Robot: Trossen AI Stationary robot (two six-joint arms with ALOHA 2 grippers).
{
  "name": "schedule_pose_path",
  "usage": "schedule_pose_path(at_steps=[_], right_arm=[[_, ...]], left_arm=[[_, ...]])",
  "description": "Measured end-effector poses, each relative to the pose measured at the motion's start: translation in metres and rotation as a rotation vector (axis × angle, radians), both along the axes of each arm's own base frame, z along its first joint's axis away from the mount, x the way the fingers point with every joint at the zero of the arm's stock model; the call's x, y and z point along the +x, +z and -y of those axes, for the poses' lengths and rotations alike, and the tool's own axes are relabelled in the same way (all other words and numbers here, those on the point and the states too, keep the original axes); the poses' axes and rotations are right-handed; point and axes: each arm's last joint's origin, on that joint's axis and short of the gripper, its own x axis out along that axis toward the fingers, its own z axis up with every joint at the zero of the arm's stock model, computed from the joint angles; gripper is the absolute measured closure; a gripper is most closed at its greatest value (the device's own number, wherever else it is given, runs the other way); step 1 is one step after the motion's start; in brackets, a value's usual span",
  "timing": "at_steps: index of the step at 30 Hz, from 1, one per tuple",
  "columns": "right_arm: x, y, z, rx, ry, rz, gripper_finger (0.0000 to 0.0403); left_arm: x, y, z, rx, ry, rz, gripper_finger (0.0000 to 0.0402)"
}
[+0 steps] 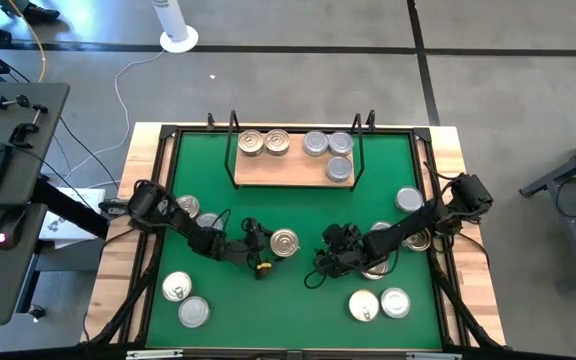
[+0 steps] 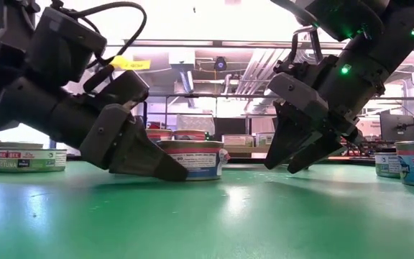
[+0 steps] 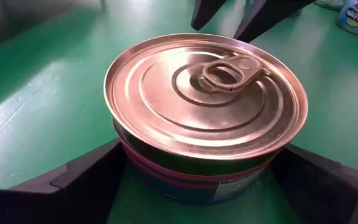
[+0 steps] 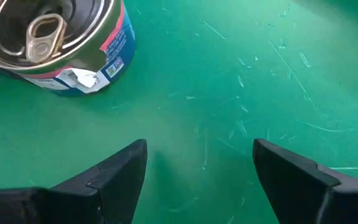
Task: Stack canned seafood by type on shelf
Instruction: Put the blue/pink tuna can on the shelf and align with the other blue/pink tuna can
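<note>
Green matting [image 1: 298, 205] is covering the wooden table, and a tan shelf [image 1: 288, 172] is sitting by its far edge, carrying two gold-lidded tins [image 1: 264, 143] at one end and three silver-lidded tins [image 1: 329, 150] at the other. Near the mat's middle, the left gripper [image 1: 268, 247] is straddling a gold-lidded tin [image 3: 205, 112] with a pull tab and a red-striped label, fingers wide, not yet squeezing. The right gripper [image 4: 199, 163] is hovering just beside it, fingers apart and holding nothing. More tins [image 1: 186, 300] are lying scattered near the mat's side edges and near corners.
</note>
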Motion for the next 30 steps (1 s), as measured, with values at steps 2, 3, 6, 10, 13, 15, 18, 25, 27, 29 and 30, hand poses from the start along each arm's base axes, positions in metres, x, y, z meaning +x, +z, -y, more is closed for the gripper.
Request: schedule_pose_path(at_steps=[2, 3, 6, 10, 13, 15, 18, 25, 27, 29, 30], right_arm=[[0.0, 0.0, 0.0, 0.0, 0.0, 0.0, 0.0114], [0.0, 0.0, 0.0, 0.0, 0.0, 0.0, 0.0114], [0.0, 0.0, 0.0, 0.0, 0.0, 0.0, 0.0114], [0.002, 0.001, 0.0, -0.012, 0.011, 0.019, 0.0114], [0.009, 0.006, -0.004, -0.049, 0.042, 0.107, 0.0115], [0.015, 0.012, -0.007, -0.081, 0.065, 0.188, 0.0115], [0.026, 0.023, -0.009, -0.116, 0.116, 0.306, 0.0115], [0.045, 0.033, 0.012, -0.164, 0.236, 0.381, 0.0115], [0.049, 0.028, 0.018, -0.163, 0.258, 0.362, 0.0122], [0.052, 0.02, 0.025, -0.158, 0.266, 0.338, 0.0134], [0.054, 0.015, 0.028, -0.148, 0.268, 0.328, 0.0142]], left_arm=[[0.0, 0.0, -0.001, 0.007, -0.008, -0.003, 0.0019], [0.001, 0.0, -0.001, 0.01, -0.012, -0.005, 0.0018], [0.0, 0.0, -0.001, 0.025, -0.021, -0.015, 0.0018], [0.0, 0.004, -0.001, 0.028, -0.03, -0.039, 0.0018], [-0.001, 0.01, -0.001, 0.026, -0.04, -0.055, 0.0018], [-0.002, 0.013, -0.001, 0.038, -0.046, -0.059, 0.0018], [-0.003, 0.016, -0.001, 0.048, -0.051, -0.061, 0.0018], [-0.002, 0.02, -0.001, 0.051, -0.045, -0.046, 0.0018], [-0.002, 0.021, -0.002, 0.049, -0.043, -0.04, 0.0018], [-0.001, 0.022, -0.002, 0.044, -0.043, -0.026, 0.0018], [0.0, 0.023, -0.001, 0.04, -0.042, -0.013, 0.0018]])
